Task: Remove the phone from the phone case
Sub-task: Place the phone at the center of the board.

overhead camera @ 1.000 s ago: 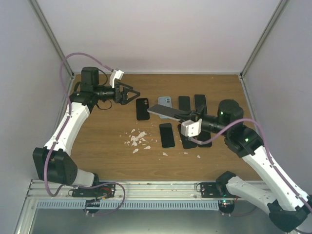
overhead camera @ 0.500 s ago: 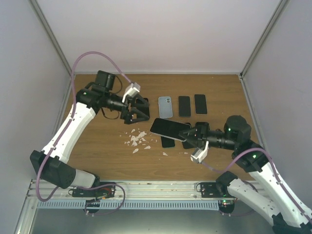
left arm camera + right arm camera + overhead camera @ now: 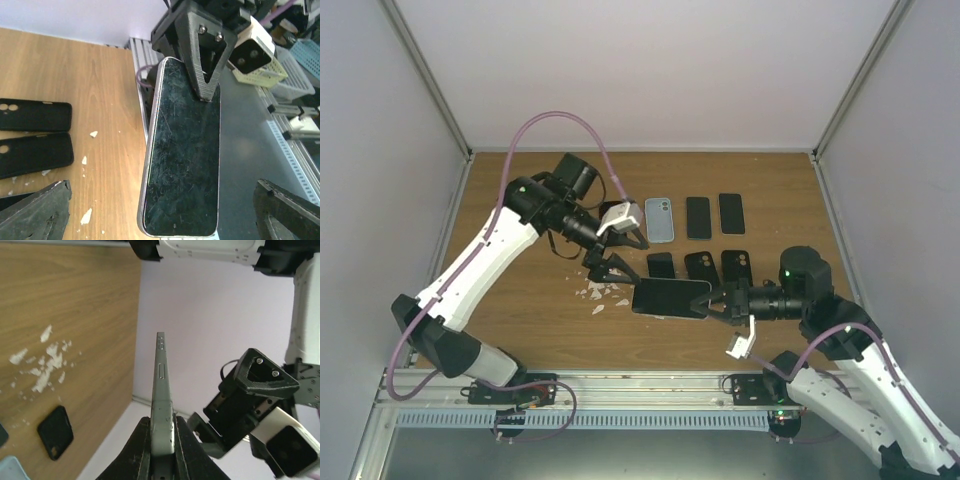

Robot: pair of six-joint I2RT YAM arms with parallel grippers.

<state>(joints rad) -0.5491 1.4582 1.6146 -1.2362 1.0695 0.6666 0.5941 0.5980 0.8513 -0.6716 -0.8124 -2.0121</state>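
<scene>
A phone (image 3: 670,298) with a dark, scratched screen and a pale grey-green case rim is held flat above the table's near middle. My right gripper (image 3: 713,303) is shut on its right end. In the right wrist view the phone (image 3: 161,385) shows edge-on, clamped between the black fingers (image 3: 142,450). My left gripper (image 3: 617,258) is open just off the phone's left end. In the left wrist view the screen (image 3: 182,155) lies between its spread fingers (image 3: 35,212), apart from both, with the right gripper's fingers (image 3: 202,55) on its far end.
Another black phone and two black cases (image 3: 702,267) lie in a row behind the phone. A light blue case (image 3: 660,219) and two black phones (image 3: 698,216) lie farther back. White crumbs (image 3: 600,292) are scattered left of the phone. The table's near rail (image 3: 620,385) is close below.
My right gripper has carried the phone back toward the near edge and levelled it. My left arm has swung right and nearer, its open gripper now at the phone's free end.
</scene>
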